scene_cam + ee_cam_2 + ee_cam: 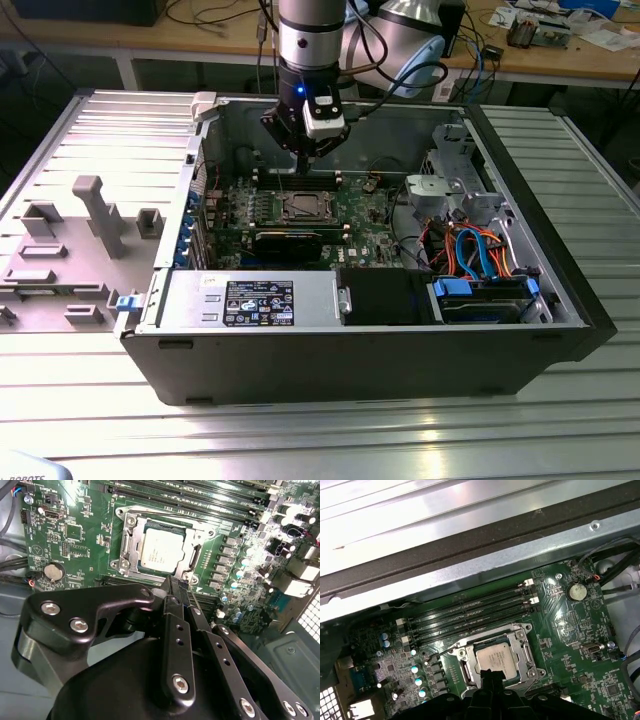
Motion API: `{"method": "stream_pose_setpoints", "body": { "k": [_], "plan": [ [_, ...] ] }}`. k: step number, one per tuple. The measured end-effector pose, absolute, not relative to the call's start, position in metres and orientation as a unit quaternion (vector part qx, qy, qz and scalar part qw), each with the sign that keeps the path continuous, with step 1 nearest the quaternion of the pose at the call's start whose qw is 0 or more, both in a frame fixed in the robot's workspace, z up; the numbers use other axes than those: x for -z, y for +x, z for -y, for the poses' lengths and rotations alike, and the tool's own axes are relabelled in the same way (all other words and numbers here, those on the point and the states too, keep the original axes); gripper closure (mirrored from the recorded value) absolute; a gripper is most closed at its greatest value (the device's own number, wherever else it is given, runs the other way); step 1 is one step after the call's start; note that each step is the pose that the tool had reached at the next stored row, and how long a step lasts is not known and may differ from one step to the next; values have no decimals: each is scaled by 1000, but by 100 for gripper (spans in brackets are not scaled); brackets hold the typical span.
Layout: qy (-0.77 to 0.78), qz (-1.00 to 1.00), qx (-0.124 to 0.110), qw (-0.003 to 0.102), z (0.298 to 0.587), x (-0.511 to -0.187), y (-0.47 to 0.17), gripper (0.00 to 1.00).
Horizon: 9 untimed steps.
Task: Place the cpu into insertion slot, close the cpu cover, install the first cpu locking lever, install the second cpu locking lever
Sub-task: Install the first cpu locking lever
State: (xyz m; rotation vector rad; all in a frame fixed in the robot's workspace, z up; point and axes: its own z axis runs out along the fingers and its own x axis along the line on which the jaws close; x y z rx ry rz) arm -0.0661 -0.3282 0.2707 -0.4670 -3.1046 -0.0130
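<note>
Hovering above board | gripper (172,583) pinched shut, nothing held | chip (159,552) seated in socket (303,207), cover (131,547) down round it | chip just ahead of fingertips

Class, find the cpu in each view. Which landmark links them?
Exterior view: the cpu sits centrally in the open case.
Second wrist view: the cpu lies just past the hand.
First wrist view: cpu between hand and memory slots.
Shared landmark: the silvery cpu cover framing it.
</note>
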Motion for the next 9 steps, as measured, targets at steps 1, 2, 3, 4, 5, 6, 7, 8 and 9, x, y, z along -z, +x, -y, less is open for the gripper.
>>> {"method": "stream_pose_setpoints", "body": {
  "k": [1, 2, 3, 4, 5, 6, 7, 8, 9],
  "plan": [
    [-149, 989, 4, 1, 328, -271, -66, 89],
    [-149, 989, 4, 1, 328, -271, -66, 89],
    [-149, 989, 4, 1, 328, -271, -66, 89],
    [-149, 989, 4, 1, 328, -271, -66, 89],
    [-149, 989, 4, 1, 328, -271, -66, 89],
    [-149, 989, 4, 1, 328, -271, -66, 89],
    [-149, 989, 4, 1, 328, -270, -66, 89],
    [-148, 989, 4, 1, 328, -270, -66, 89],
    [-145, 989, 4, 1, 328, -270, -68, 89]
  ]
}}
